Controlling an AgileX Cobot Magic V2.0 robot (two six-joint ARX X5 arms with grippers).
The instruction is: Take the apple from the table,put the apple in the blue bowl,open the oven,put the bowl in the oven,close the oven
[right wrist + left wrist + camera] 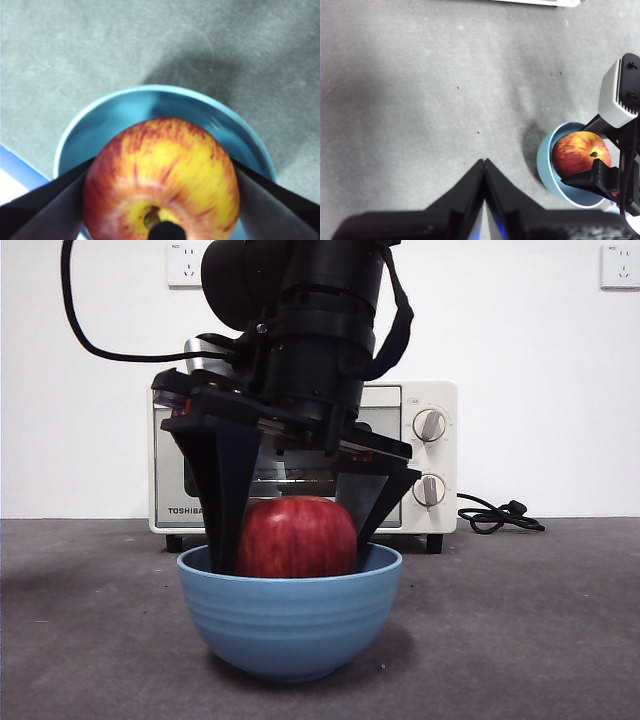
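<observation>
From the front, the right gripper is reaching down from above into the deep, ridged, matte blue bowl, which is sitting on the near part of the dark grey speckled table. Its two black jaws are pressing against either side of the round red apple, whose lower half is sitting inside the bowl. Behind them, at the far edge, the cream-white toaster oven is standing with its dark glass door closed.

In the left wrist view, the left gripper is hanging over bare table, jaws pressed together and holding nothing. The bowl and apple are lying off to its right.

In the right wrist view, the jaws are flanking the apple, touching both sides, with the bowl's rim circling it.

The placing step appears to be finishing. Next, the jaws would need to spread and rise straight clear without dragging the bowl, leaving the oven door to be opened.
</observation>
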